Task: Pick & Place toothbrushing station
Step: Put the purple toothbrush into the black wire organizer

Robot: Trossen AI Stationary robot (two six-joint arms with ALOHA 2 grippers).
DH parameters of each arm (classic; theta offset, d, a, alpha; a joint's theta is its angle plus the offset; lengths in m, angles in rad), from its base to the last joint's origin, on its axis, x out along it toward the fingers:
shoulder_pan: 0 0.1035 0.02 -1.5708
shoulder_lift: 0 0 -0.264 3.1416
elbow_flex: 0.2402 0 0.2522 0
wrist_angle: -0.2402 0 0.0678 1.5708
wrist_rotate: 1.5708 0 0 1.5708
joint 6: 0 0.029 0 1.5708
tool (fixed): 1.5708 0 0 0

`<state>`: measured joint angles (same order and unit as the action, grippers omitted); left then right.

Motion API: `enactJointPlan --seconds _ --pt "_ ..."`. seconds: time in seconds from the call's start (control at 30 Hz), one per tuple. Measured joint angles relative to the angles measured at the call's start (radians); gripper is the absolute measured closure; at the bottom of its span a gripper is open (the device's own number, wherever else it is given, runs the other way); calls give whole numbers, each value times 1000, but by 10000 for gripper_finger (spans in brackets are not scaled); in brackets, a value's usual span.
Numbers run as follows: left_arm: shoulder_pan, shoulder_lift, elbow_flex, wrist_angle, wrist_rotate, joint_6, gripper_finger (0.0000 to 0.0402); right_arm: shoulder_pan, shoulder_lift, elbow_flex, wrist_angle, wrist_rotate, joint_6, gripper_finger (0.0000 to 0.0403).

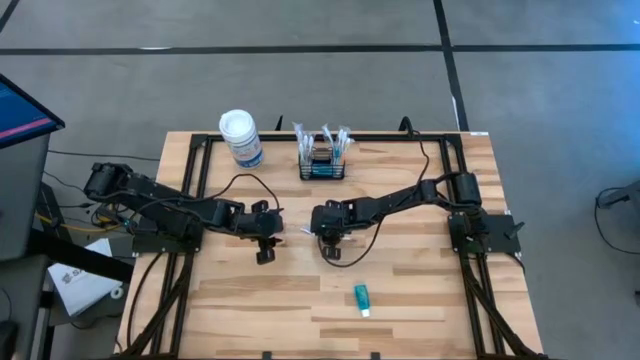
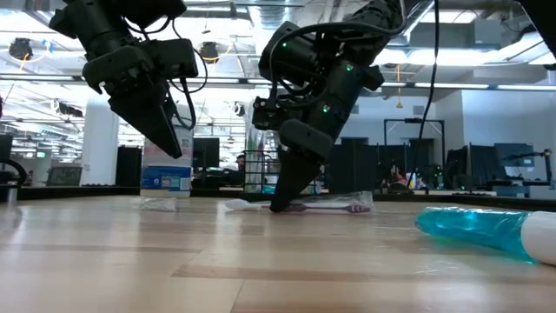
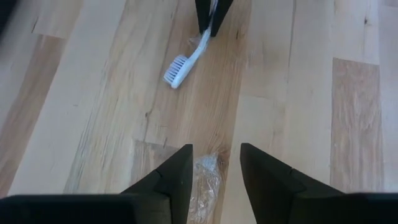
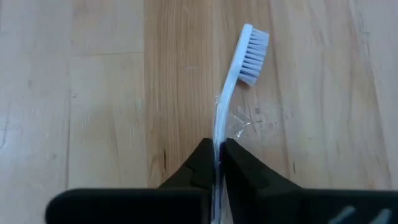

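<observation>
I see the black mesh basket [image 1: 321, 166] standing well beyond both end effectors at the far edge of the surface [image 1: 420, 300], its long axis running left to right, packets upright in it; a white-lidded canister [image 1: 240, 137] stands beside it. My right end effector [image 4: 216, 163] is pinched tight on a toothbrush [image 4: 239, 68] lying on the surface, bristle head pointing away from its fingertips; my left end effector [image 3: 216, 171] hovers partly open, gripping nothing, over a clear wrapper [image 3: 207, 180].

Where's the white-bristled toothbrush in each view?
High view: white-bristled toothbrush, mid-table, just left of the right gripper.
Low view: lying on the wood at that gripper's tips.
Left wrist view: far off, bristles toward the camera.
Right wrist view: handle clamped between the fingers.
Shared landmark: the right gripper.
</observation>
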<state>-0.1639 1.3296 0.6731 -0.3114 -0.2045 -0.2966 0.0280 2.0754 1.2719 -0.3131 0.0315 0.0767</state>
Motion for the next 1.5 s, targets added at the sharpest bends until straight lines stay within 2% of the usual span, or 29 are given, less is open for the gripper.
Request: enactJointPlan --seconds 0.57,0.83,1.1,1.3,1.5 --pt "0 0 0 16 0 0 275 -43 -26 90 -31 -2 -33 400" --pt "0 0 0 31 0 1 275 -94 -148 90 -51 28 -73 400" --pt "0 0 -1 33 -5 3 275 -124 -307 84 -104 126 -92 402" --pt "0 0 -2 50 -27 9 275 -142 -466 -17 -45 153 -101 402" --pt "2 0 -2 103 -101 12 275 -168 -626 -224 231 154 -92 402"
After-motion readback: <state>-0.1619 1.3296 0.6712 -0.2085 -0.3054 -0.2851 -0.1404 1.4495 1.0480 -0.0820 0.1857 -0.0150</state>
